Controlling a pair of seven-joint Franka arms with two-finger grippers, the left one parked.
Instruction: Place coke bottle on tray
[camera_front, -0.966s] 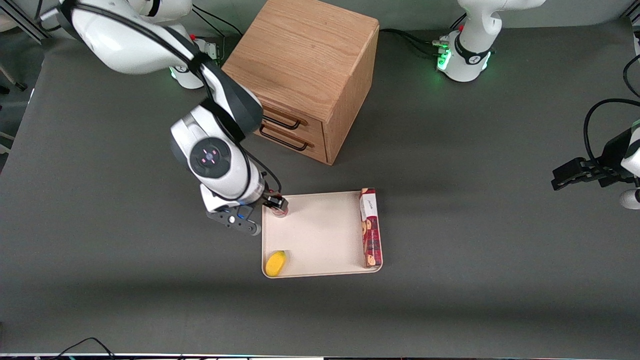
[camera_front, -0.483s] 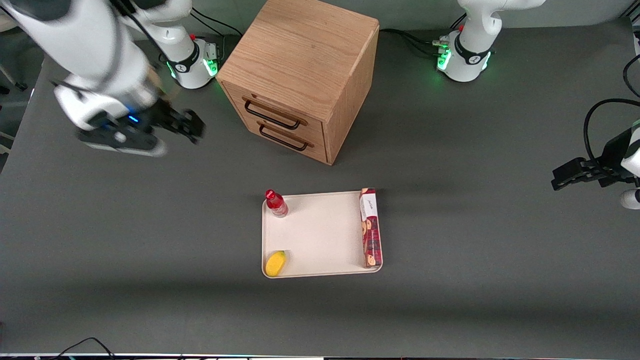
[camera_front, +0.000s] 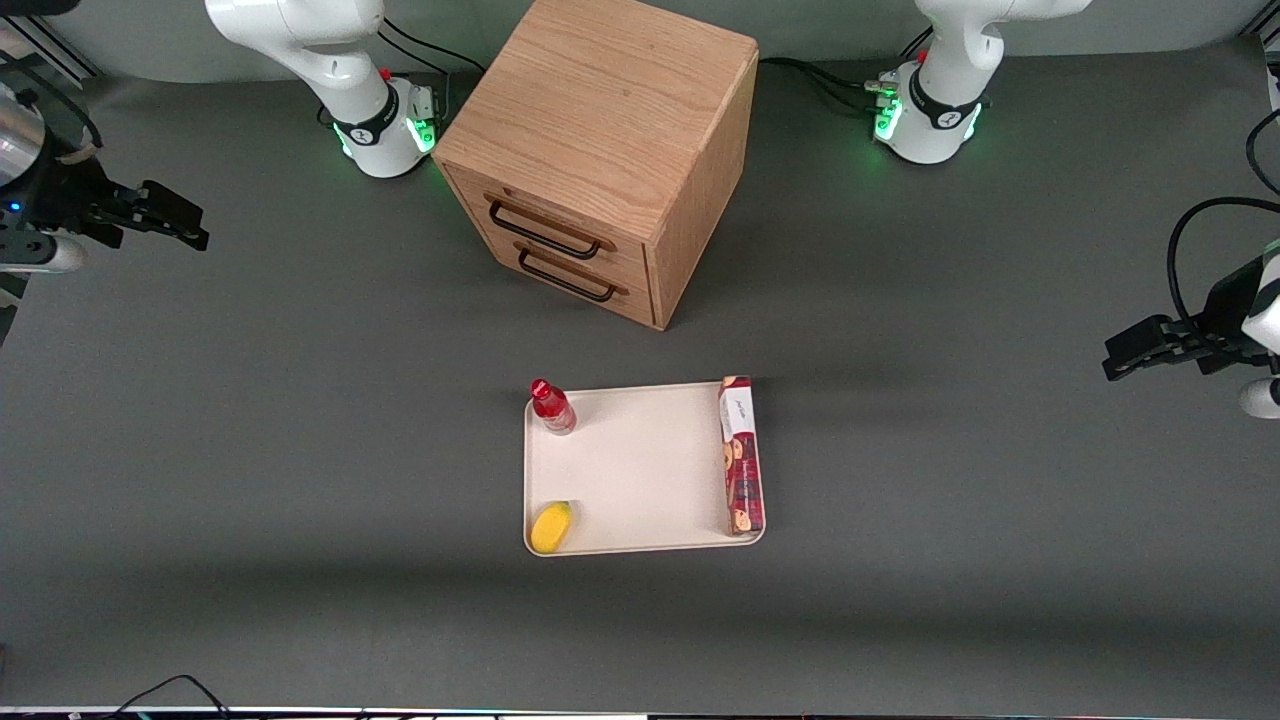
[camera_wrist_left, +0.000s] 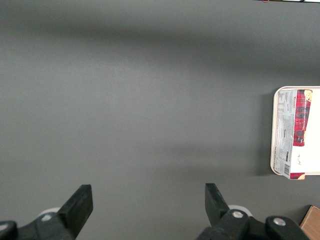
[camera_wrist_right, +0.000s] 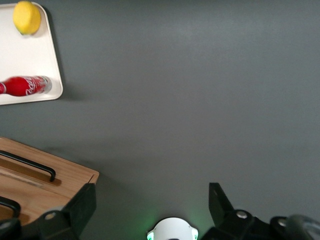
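The small red coke bottle (camera_front: 551, 406) stands upright on the cream-white tray (camera_front: 640, 470), in the tray's corner farthest from the front camera at the working arm's end. It also shows in the right wrist view (camera_wrist_right: 24, 85) on the tray (camera_wrist_right: 30, 55). My right gripper (camera_front: 165, 222) is open and empty, high above the table at the working arm's end, well away from the tray. In the right wrist view the gripper (camera_wrist_right: 150, 207) has its jaws wide apart with nothing between them.
A yellow lemon (camera_front: 551, 526) and a long dark red cookie box (camera_front: 741, 455) also lie on the tray. A wooden drawer cabinet (camera_front: 600, 150) stands farther from the front camera than the tray. The arm bases (camera_front: 385, 130) stand at the table's back edge.
My right gripper has let go of the coke bottle, left it standing on the tray, and pulled up and away toward the working arm's end of the table.
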